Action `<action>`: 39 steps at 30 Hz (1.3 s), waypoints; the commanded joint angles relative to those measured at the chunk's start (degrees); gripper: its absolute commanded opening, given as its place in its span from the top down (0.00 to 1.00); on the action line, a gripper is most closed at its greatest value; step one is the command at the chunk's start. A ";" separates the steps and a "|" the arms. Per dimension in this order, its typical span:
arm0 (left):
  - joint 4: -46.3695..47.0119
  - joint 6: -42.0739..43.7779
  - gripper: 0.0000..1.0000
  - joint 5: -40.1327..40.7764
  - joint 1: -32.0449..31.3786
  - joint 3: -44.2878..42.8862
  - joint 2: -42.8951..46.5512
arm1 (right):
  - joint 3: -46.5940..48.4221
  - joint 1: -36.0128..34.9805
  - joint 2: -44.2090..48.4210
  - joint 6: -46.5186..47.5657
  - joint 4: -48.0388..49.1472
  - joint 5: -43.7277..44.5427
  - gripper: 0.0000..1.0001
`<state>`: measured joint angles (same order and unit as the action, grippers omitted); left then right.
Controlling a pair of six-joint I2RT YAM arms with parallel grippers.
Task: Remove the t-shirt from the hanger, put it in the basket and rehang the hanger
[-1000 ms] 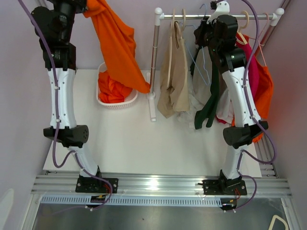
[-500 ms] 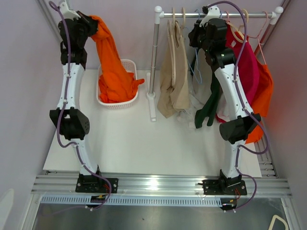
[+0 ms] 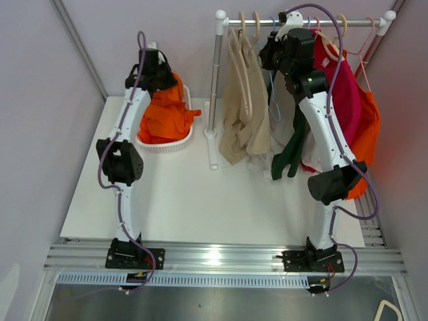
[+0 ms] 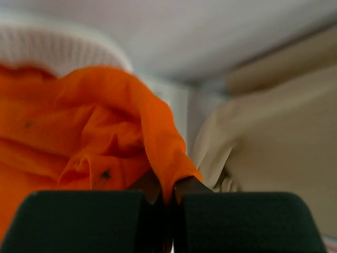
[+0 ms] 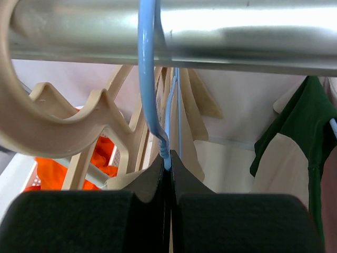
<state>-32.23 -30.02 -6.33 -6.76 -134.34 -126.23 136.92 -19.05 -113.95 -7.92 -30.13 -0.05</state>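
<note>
Left hand (image 3: pixel 164 79) over orange t-shirt (image 3: pixel 167 120) heaped in white basket (image 3: pixel 167 146), right hand (image 3: pixel 273 48) at blue hanger (image 3: pixel 271 90) on clothes rail (image 3: pixel 361 22)

We note white table (image 3: pixel 180 200). Far left on it, white lattice basket (image 3: pixel 167 146). Just right of basket, clothes rack post (image 3: pixel 215 87) stands upright, its white foot bar (image 3: pixel 212 152) lying flat on table.

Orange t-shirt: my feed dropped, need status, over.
Left gripper shut on orange t-shirt, bunched in white basket. Right gripper shut on blue hanger, hooked over rail. No obstruction seen.
</note>
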 commanded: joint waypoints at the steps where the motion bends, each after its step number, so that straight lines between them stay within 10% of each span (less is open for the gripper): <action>1: -16.28 -1.27 0.99 -0.27 -0.35 -1.98 -3.23 | -0.25 -0.73 2.77 -0.34 0.16 -0.73 1.00; 15: -16.20 -4.17 0.97 -2.99 5.18 16.39 2.75 | 0.10 -2.66 3.38 0.28 -0.28 2.69 0.89; 17: -15.85 -3.55 0.86 -2.38 5.18 15.52 3.45 | 0.10 -2.66 3.65 0.45 -0.28 2.95 0.81; 20: -16.02 -3.55 0.29 -1.59 5.18 13.94 5.20 | 0.27 -2.75 4.17 0.98 -0.28 3.92 0.50; 24: -15.23 -3.64 0.06 0.78 5.10 13.41 10.19 | 0.36 -2.57 5.67 1.77 -0.89 5.85 0.36; 39: -14.27 0.58 0.01 10.81 -1.49 11.55 31.30 | 1.68 3.04 18.22 -0.07 -14.68 2.68 0.25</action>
<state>-46.50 -30.87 3.09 -7.51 -122.72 -97.95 137.23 -17.96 -100.40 -7.88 -40.56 2.24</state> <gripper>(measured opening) 0.994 0.756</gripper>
